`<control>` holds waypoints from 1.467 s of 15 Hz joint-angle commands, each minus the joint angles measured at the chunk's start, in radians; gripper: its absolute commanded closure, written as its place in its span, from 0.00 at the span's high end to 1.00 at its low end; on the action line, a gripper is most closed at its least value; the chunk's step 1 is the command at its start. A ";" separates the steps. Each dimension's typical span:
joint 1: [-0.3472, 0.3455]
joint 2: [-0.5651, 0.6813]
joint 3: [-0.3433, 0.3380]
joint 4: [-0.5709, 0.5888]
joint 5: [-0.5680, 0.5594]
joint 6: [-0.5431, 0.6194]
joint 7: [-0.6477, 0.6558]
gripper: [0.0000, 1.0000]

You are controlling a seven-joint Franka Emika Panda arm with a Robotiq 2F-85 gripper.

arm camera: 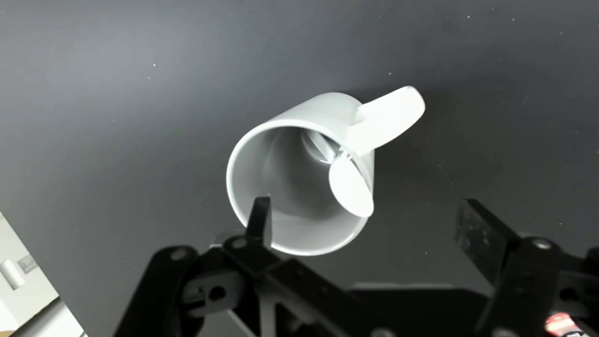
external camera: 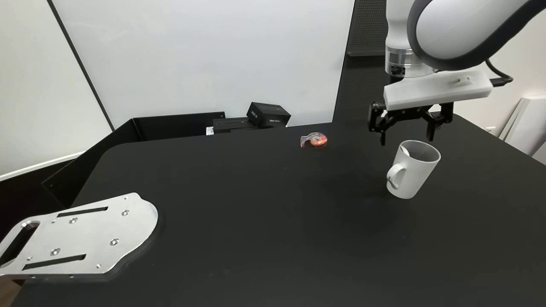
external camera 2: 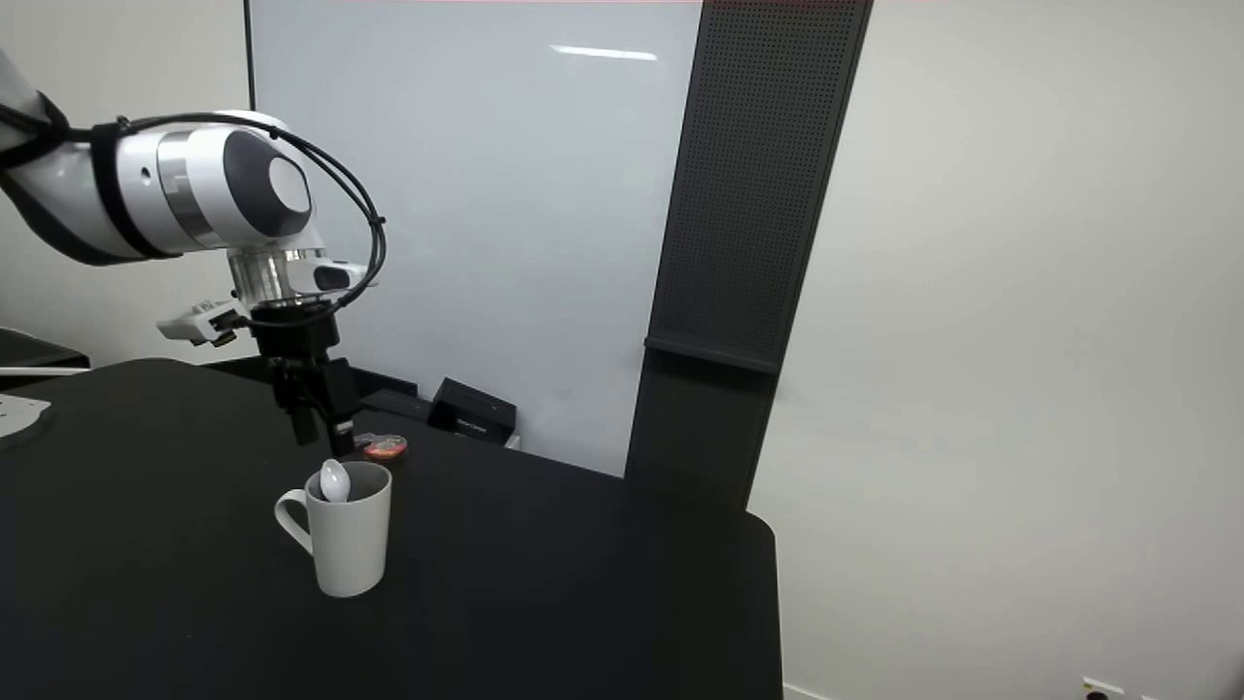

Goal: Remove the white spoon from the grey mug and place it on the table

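Your black two-fingered end effector [external camera: 407, 138] is spread wide, with nothing in its grasp; the small white oval-bowled spoon [arm camera: 351, 188] leans bowl-up inside the pale grey glossy mug [external camera 2: 352, 549], on the handle side; centre over that bowl, descend shallowly and pinch it without catching the rim, which could tip the mug; then lift straight out before setting it on the matte black tabletop [external camera: 256, 221].
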 commanded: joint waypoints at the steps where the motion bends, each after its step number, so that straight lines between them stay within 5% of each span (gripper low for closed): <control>1: 0.000 0.006 0.000 0.005 0.020 0.004 0.005 1.00; 11: 0.000 0.021 -0.007 0.005 0.026 0.058 -0.003 1.00; 12: 0.000 0.023 -0.008 0.005 0.025 0.064 -0.004 0.75; 22: 0.007 0.023 -0.012 -0.001 0.021 0.084 0.000 0.11</control>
